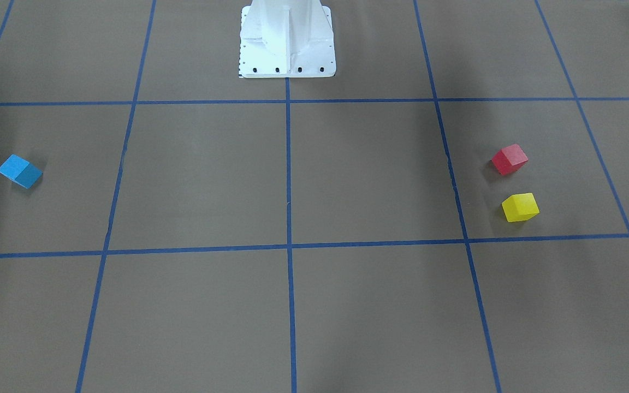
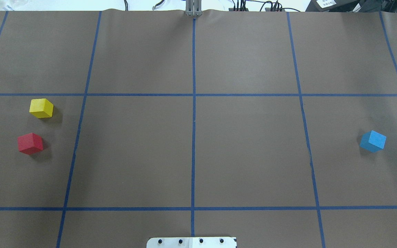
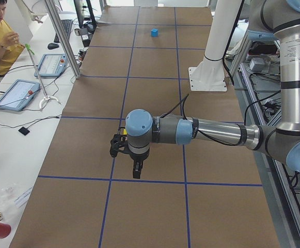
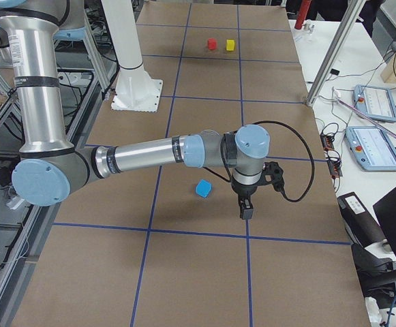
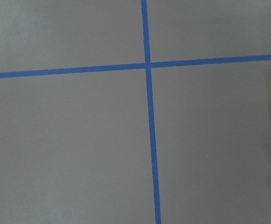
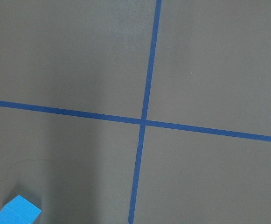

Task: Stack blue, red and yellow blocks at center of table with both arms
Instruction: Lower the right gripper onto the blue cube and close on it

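Blue tape [image 2: 193, 137] grids my brown surface [image 2: 246, 151] beside a desk [image 3: 15, 139]. Red block [image 2: 30, 143], yellow block [image 2: 41, 108] and blue block [image 2: 373, 141] sit unstacked. Spread of my left end effector [image 3: 136, 170] and right end effector [image 4: 245, 206]: I cannot tell.

The left arm [image 3: 219, 133] and right arm [image 4: 143, 155] are silver tubes with grey joints, light-blue caps [image 3: 139, 122], black cables [image 4: 313, 167] and a white bolted pedestal [image 1: 287, 41].

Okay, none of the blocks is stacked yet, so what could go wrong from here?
The red block and yellow block lie close together, so the left gripper reaching for one might knock the other. The blue block sits turned against the grid lines, so a misaligned grasp could slip. The right gripper and the left, both bound for the center, may collide.
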